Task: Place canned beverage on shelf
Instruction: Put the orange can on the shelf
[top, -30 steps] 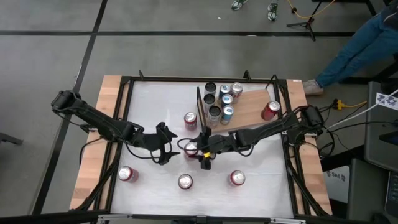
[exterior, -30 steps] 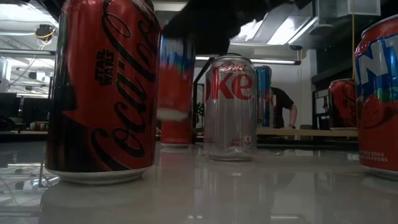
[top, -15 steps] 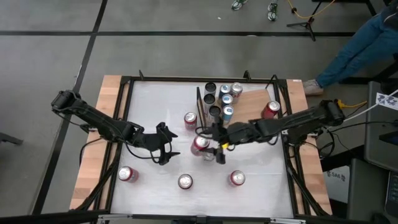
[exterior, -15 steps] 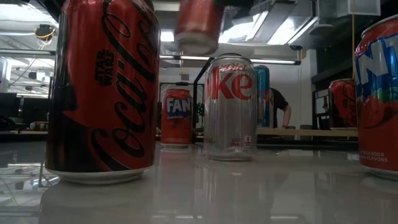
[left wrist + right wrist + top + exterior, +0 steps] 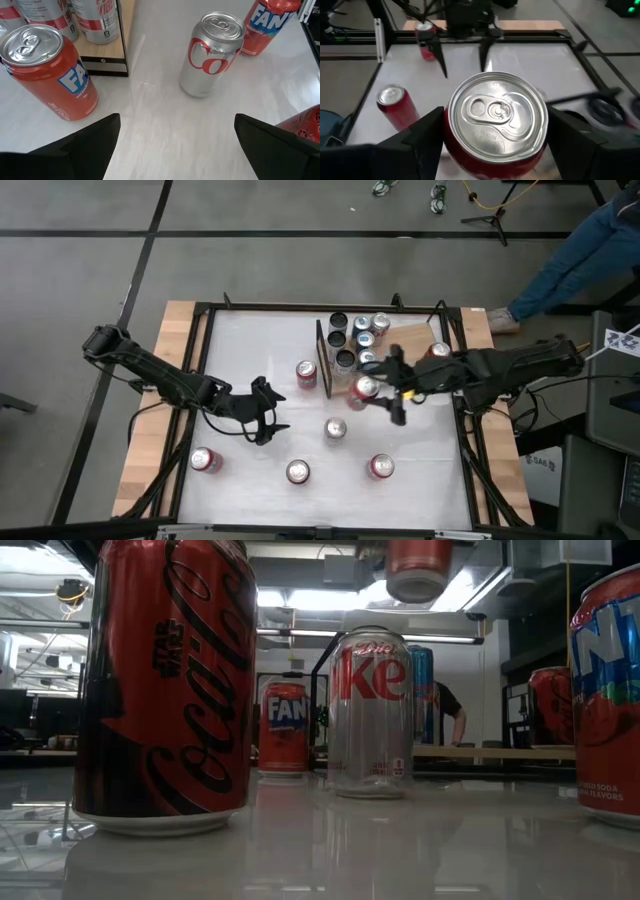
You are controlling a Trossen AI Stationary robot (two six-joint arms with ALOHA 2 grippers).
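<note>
**Red can lifted and carried toward the shelf**

Since a second ago, my right arm has picked the red can (image 5: 365,388) up off the middle of the counter (image 5: 250,340) and swung it over to the near edge of the shelf (image 5: 408,350). My right fingers (image 5: 435,135) are clenched on it from both sides, and it hangs in the air, well above the silver can (image 5: 371,710) in the low view. My left fingers (image 5: 100,140) are spread and hold nothing, low over the counter near an orange can (image 5: 47,70).

I judge the risk lies in the landing. Several cans (image 5: 358,340) already crowd the shelf by its black frame (image 5: 322,355). If I come down too close, I could knock them or catch the frame.
</note>
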